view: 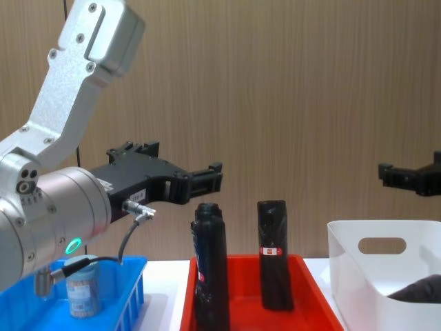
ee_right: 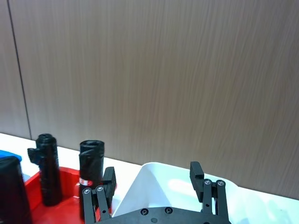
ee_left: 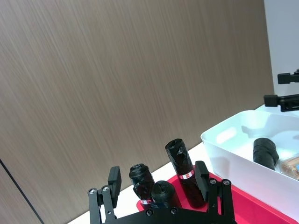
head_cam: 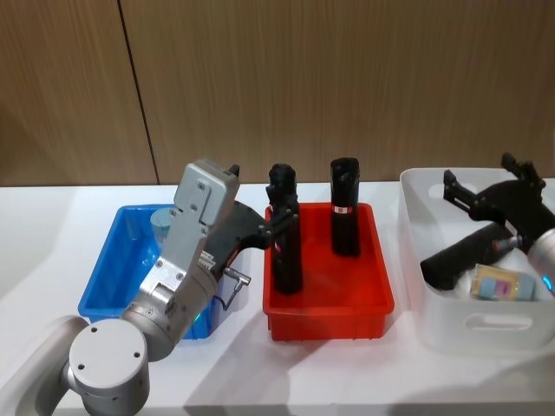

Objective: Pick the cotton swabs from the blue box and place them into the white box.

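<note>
One tub of cotton swabs [view: 84, 286] stands upright in the blue box [head_cam: 108, 273], below and behind the left gripper [view: 207, 178], whose jaws hang apart and empty. The right gripper [head_cam: 486, 186], jaws apart, hovers over the white box [head_cam: 416, 286]. The tub looks light, rigid and slick; grasp its sides under the lid.

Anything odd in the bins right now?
Yes: a black wrapped bottle lies on its side in the white box beside a tipped tub of cotton swabs, while the other black bottles stand upright in the red crate. One swab tub remains in the blue box.
</note>
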